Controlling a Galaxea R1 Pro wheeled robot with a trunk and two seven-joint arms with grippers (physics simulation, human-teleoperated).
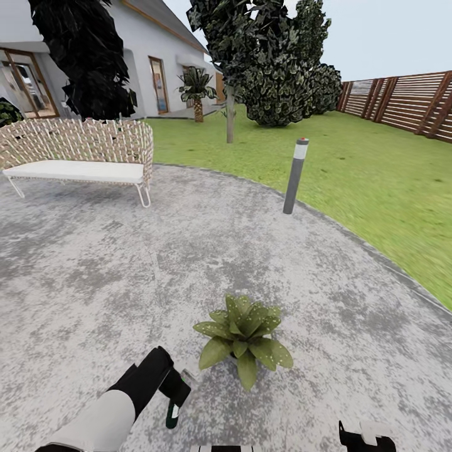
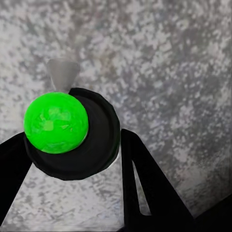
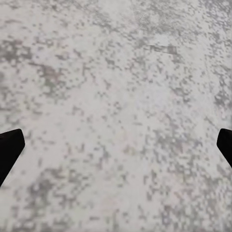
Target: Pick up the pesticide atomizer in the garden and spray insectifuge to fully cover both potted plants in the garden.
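Speckled potted plant (image 1: pixel 243 336) upright on stone patio (image 1: pixel 94 270) — atomizer (image 2: pixel 67 130) between left fingers (image 2: pixel 145 183)

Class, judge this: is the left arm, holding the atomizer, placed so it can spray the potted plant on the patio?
Probably yes. The left gripper holds the pesticide atomizer just beside the potted plant, with only bare patio between them.

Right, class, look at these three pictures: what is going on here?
A two-armed robot stands on a round stone patio in a garden. Its left gripper holds the pesticide atomizer, whose green spot shows between the fingers in the left wrist view. One potted plant stands on the patio just ahead of that gripper. The right gripper hangs open and empty over bare stone. A pale grey cone of spray is visible.
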